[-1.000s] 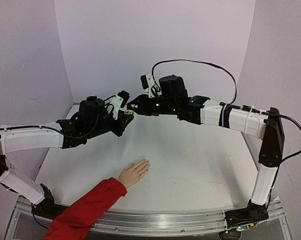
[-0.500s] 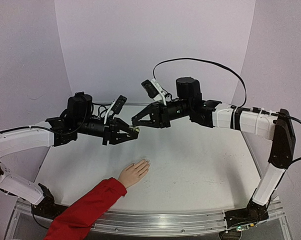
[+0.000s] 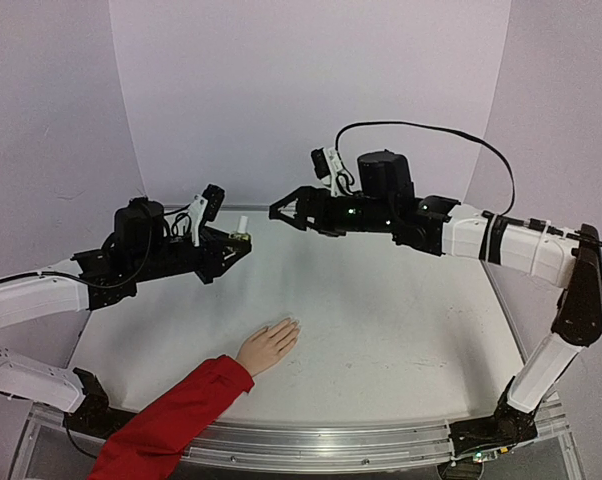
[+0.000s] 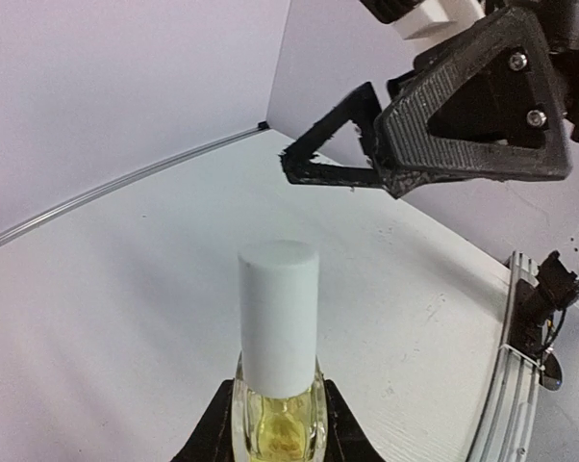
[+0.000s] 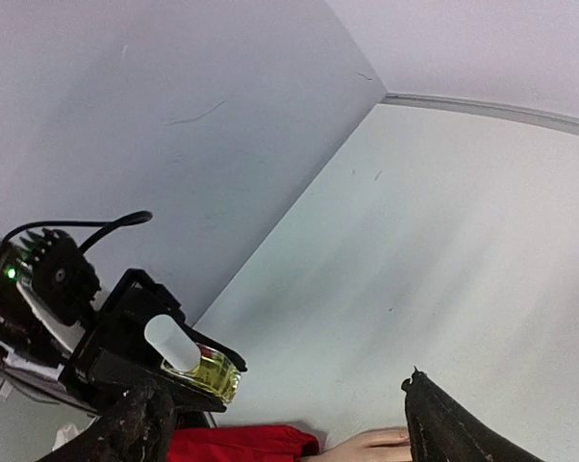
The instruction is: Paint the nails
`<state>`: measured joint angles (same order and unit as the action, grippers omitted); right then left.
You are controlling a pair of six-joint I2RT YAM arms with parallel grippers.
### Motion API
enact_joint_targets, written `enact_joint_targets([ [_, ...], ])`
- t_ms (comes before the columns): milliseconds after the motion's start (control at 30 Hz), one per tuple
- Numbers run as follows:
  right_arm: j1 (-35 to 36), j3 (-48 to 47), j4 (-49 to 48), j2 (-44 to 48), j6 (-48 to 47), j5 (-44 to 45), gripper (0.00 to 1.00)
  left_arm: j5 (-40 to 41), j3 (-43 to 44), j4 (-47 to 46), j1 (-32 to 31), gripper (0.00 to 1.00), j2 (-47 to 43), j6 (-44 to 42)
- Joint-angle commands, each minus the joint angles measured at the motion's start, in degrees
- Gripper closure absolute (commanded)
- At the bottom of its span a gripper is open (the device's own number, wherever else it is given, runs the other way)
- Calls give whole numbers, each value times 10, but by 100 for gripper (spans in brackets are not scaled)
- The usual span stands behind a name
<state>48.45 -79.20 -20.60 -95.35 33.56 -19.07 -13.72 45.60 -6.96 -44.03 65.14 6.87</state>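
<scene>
Nails [image 3: 294,322], seen from above: faint pale tips on a flat peach hand [image 3: 267,348] at the front of the table [image 3: 411,320], well apart from both claws. My left claw [image 3: 239,243] grips the bottle [image 3: 242,232]; my right claw [image 3: 277,211] stands wide. Left wrist: I judge an off-centre grab at the cap [image 4: 278,313] could tilt the bottle. Right wrist: nails too small to tell.

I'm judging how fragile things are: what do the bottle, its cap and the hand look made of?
Bottle: clear glass or hard plastic, glossy; yellowish liquid shows through. Cap: matte white plastic, smooth and opaque. Hand: probably moulded plastic or rubber; even peach tone, stiff flat shape. Too small to be sure.
</scene>
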Motion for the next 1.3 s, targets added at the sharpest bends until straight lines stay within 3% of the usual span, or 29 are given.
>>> enact_joint_targets([
  [0, 48, -63, 22, -7, 68, 129, 18, 62, 8, -28, -5, 100, -9, -24],
  [300, 74, -131, 20, -67, 40, 166, 25, 95, 40, -21, -15, 100, 35, -50],
  [533, 75, -164, 17, -120, 27, 168, 40, 103, 62, -20, -17, 100, 58, -67],
  [633, 75, -173, 16, -132, 21, 160, 50, 100, 66, -20, -17, 100, 64, -68],
  [833, 74, -176, 8, -139, 7, 148, 78, 95, 67, -21, -18, 100, 70, -68],
  [933, 73, -175, 3, -140, -4, 119, 100, 87, 67, -21, -18, 100, 70, -66],
  [1000, 67, -168, -3, -133, -15, 90, 100, 70, 68, -22, -16, 100, 67, -60],
  [1100, 41, -124, -74, -109, -50, -26, 100, -65, 70, -21, 3, 100, 60, -59],
  [1233, -1, -12, -299, -79, -118, -512, 100, -384, 83, -21, 38, 100, 62, -36],
  [1267, 0, -2, -307, -75, -127, -573, 100, -448, 88, -21, 40, 100, 66, -25],
])
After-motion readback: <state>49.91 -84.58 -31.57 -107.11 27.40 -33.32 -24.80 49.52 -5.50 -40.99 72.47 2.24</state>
